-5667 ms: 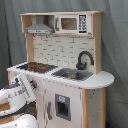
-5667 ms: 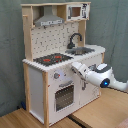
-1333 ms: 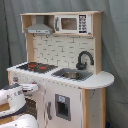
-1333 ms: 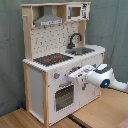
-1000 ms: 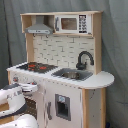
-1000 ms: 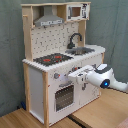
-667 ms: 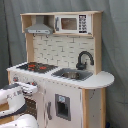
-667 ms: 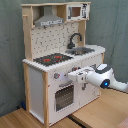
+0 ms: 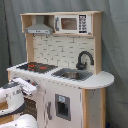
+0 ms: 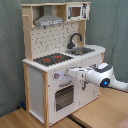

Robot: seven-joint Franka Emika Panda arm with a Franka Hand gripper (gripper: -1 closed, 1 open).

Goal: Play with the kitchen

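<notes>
The toy kitchen (image 9: pixel 65 95) (image 10: pixel 37 85) is white with light-wood sides and shows in both exterior views. It carries a black-red stovetop (image 10: pixel 52 59), a sink (image 10: pixel 82 50) with a black faucet (image 10: pixel 75 39), a grey hood (image 10: pixel 49 21) and a small upper cabinet (image 9: pixel 74 23). The oven door (image 10: pixel 64 97) sits under the knob panel (image 10: pixel 57 76). My white arm reaches in from the second exterior view's right. The gripper (image 10: pixel 70 73) (image 9: pixel 28 86) is at the front panel, at knob height above the oven door, close to or touching it.
The kitchen stands on a light wooden surface (image 10: pixel 30 119), with a grey curtain (image 10: pixel 110 25) behind it. In the first exterior view, a cabinet door with a dark inset (image 9: pixel 62 106) lies below the sink. My arm's white body (image 10: pixel 107 77) spans the space in front of the kitchen's lower right.
Since 5.7 s ago the gripper has turned but stayed at the knob panel, just below the counter's front edge. Over the last second it has kept turning.
</notes>
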